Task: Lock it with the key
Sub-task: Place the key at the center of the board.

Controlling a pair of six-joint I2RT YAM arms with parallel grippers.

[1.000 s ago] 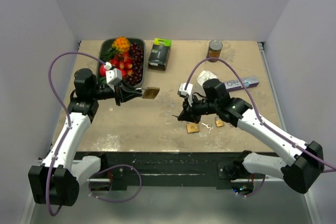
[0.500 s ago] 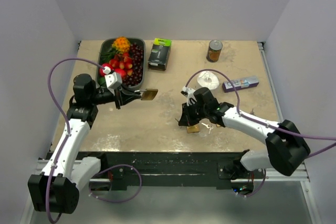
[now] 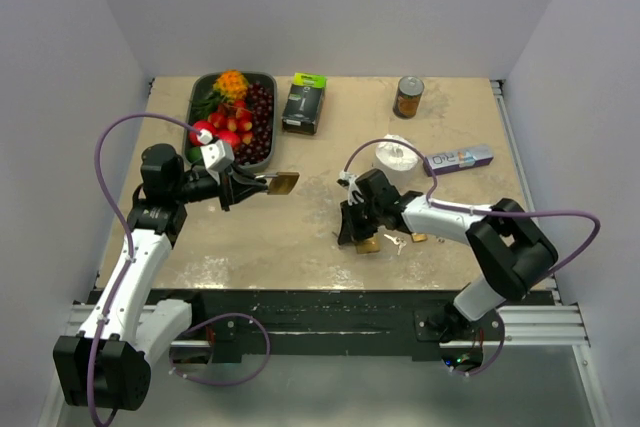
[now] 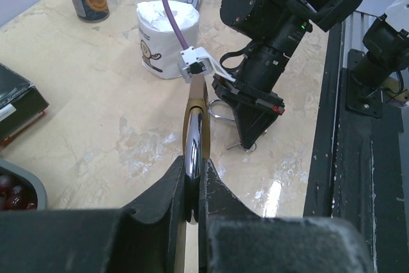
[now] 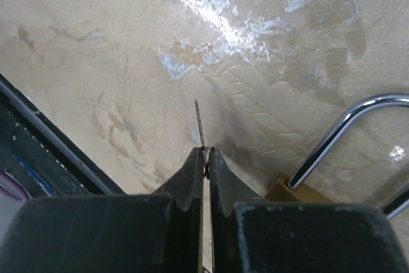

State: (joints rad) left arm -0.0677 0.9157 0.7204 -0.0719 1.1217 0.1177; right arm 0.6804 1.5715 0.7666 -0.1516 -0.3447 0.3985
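My left gripper [image 3: 243, 188] is shut on the shackle of a brass padlock [image 3: 285, 183] and holds it above the table, body pointing right. In the left wrist view the padlock [image 4: 195, 116] stands edge-on between my fingers [image 4: 217, 190]. My right gripper [image 3: 349, 231] is low over the table near the front, shut on a thin key [image 5: 200, 123] that sticks out past the fingertips. A second brass padlock [image 3: 368, 244] with an open shackle [image 5: 345, 126] lies right beside it. A third small padlock [image 3: 418, 238] lies further right.
A tray [image 3: 273, 107] of fruit sits at the back left, a black box [image 3: 303, 102] beside it, a can [image 3: 408, 96] at the back. A white paper roll [image 3: 398, 155] and a purple box [image 3: 458, 159] lie behind the right arm. The table's front edge is close to the right gripper.
My right arm has folded in, its gripper moving left and down toward the table by the second padlock. My left gripper has shifted slightly nearer with the padlock.
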